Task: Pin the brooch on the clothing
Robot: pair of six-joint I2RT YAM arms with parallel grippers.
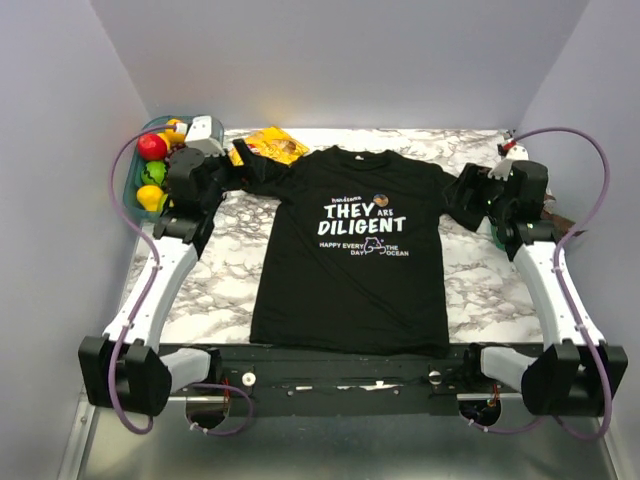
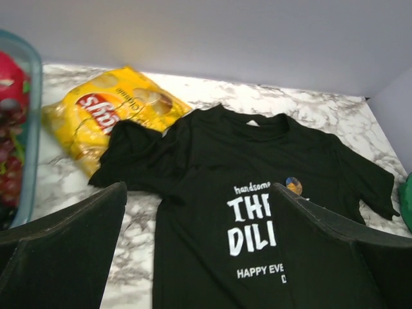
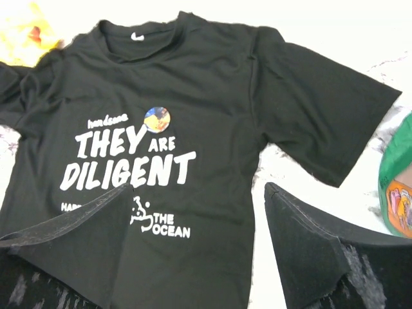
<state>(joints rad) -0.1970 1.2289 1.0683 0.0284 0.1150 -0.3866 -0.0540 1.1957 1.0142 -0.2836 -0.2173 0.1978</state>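
Observation:
The clothing (image 1: 350, 270) is a black T-shirt with white print, spread flat on the marble table, neck toward the back wall. The brooch (image 1: 381, 200) is a small round orange-and-dark badge lying on the chest just above the word "ARE"; it shows as brooch (image 2: 293, 185) and brooch (image 3: 157, 119) in the wrist views. My left gripper (image 2: 198, 193) hovers open by the shirt's left sleeve with nothing between its fingers. My right gripper (image 3: 199, 190) hovers open by the right sleeve, also holding nothing. Both stand apart from the brooch.
A yellow chips bag (image 1: 268, 146) lies at the back, touching the left sleeve. A teal bin of toy fruit (image 1: 152, 165) stands in the back left corner. A green object (image 3: 399, 174) sits beside the right sleeve. Walls close in on three sides.

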